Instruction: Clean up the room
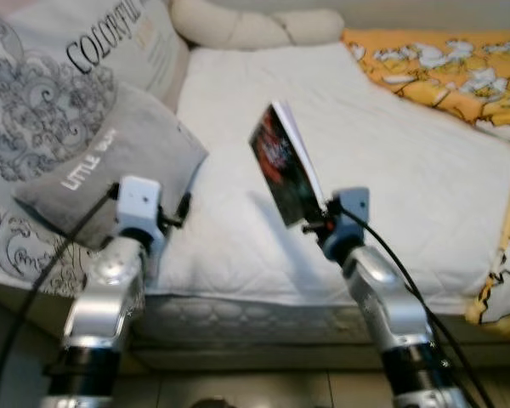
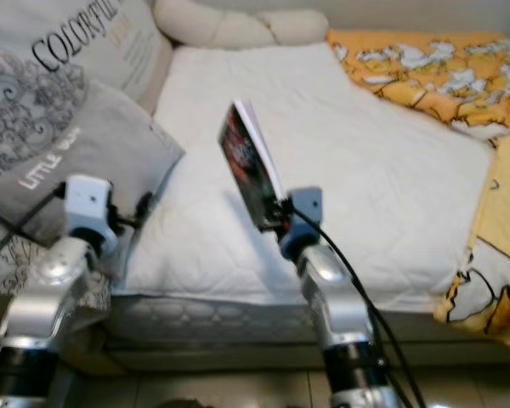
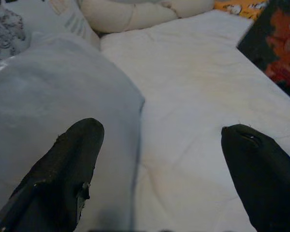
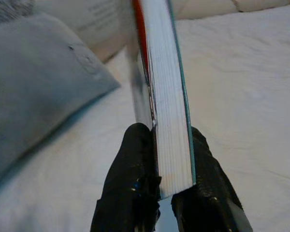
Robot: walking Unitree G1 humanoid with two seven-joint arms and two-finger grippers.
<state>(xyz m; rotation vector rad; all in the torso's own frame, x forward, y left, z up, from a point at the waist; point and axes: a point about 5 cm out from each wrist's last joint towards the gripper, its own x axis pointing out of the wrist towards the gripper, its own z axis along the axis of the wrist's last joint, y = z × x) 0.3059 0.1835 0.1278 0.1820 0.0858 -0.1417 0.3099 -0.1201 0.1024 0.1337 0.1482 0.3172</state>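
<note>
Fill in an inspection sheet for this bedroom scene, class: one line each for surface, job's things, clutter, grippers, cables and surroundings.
Surface: bed with a white quilted cover.
Job's things: book with a dark red-and-black cover, held off the bed, tilted.
Clutter: grey pillow and large patterned pillow at the bed's left; cream cushion at the head; orange printed blanket on the right.
Grippers: right gripper shut on the book's lower edge; left gripper open, by the grey pillow.
Cables: black cables along both arms.
Surroundings: tiled floor below the bed.
</note>
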